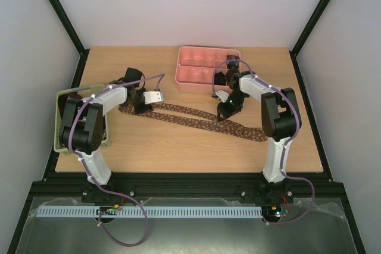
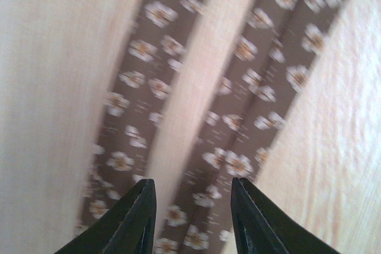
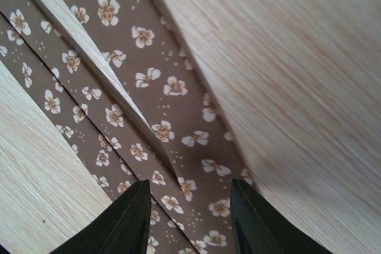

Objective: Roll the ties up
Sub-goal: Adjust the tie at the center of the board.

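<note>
A brown tie with small pale flowers (image 1: 190, 117) lay flat on the wooden table (image 1: 178, 150), running from the left side, near the middle, down to the right. It was folded along its length, so that two strands lay side by side with a thin strip of wood between them. The left gripper (image 1: 141, 105) was low over the left end of the tie. In the left wrist view its two fingers (image 2: 134, 218) stood apart with nothing between them, and the right strand (image 2: 250, 99) lay under the gap. The right gripper (image 1: 227, 111) was over the middle part of the tie. Its fingers (image 3: 128, 218) were also spread and held nothing, and the strands (image 3: 161, 87) met in a narrow angle just in front of them. Whether the fingertips touched the fabric, I cannot tell. A pink compartmented tray (image 1: 190, 85) stood behind the right gripper, and a pale green slotted basket (image 1: 59, 124) sat at the left edge of the table.
</note>
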